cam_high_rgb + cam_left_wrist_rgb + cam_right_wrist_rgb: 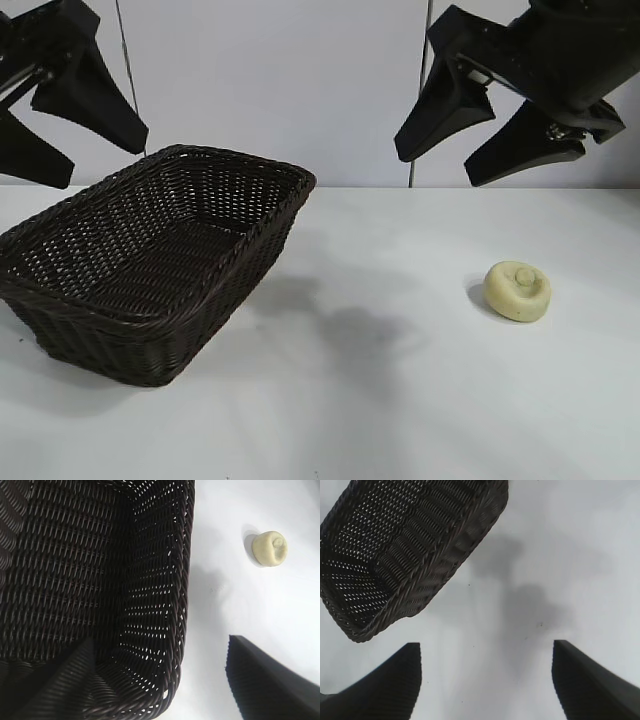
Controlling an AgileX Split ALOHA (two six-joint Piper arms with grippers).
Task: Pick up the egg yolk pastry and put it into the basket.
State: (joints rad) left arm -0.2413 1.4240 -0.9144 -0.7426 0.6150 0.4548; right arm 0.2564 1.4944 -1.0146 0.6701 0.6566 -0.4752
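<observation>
The pastry [518, 290] sits on the white table [400, 400], knob up, well right of the basket [150, 262], whose long axis runs diagonally. Both the left gripper [70, 140] and right gripper [470, 145] hang above, spread wide, holding nothing.

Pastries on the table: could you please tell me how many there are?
1. The pastry lies on the white table, right of the basket, which looks empty.

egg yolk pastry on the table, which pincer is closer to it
Right. The right pincer hangs open in the air above the egg yolk pastry, slightly toward the basket. The left pincer hangs open above the basket's far side, across the table.
</observation>
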